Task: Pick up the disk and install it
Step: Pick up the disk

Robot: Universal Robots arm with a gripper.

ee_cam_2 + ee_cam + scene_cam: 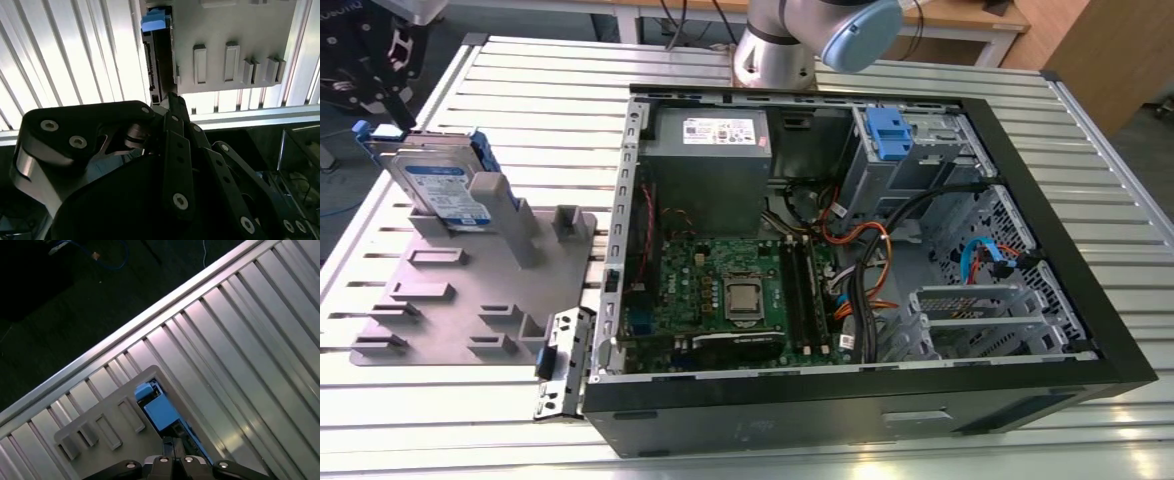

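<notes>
At the grey holder's (454, 290) corner the blue-railed disk (443, 190) stands upright, table slats (534, 100) open alongside. Whether the gripper (170, 100) clasps it cannot be told.

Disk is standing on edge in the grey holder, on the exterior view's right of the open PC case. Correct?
Not quite. The disk does stand on edge in the grey holder, but the holder is on the exterior view's left of the open PC case, not its right. The exterior view shows this.

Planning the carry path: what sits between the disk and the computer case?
In the exterior view, the grey fixture plate and its upright posts lie between disk and case.
</notes>
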